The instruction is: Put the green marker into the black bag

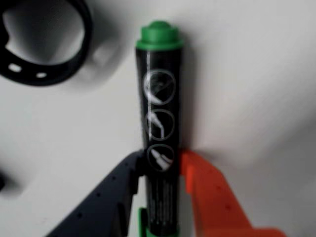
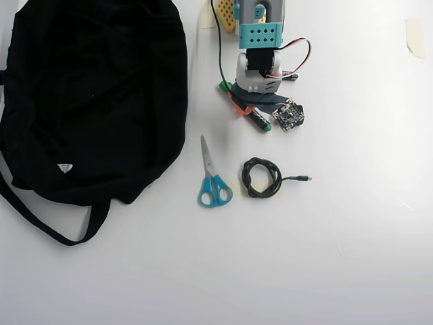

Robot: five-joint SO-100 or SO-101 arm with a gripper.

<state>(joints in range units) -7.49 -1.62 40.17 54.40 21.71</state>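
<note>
The wrist view shows the claw point(image 1: 160, 185) clenched on the green marker point(image 1: 159, 118); only overhead shows the black bag point(image 2: 95, 95) on the white counter point(image 2: 338, 237).

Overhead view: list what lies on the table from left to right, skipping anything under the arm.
Black bag → scissors → coiled cable → strip of tape at the right edge.
</note>
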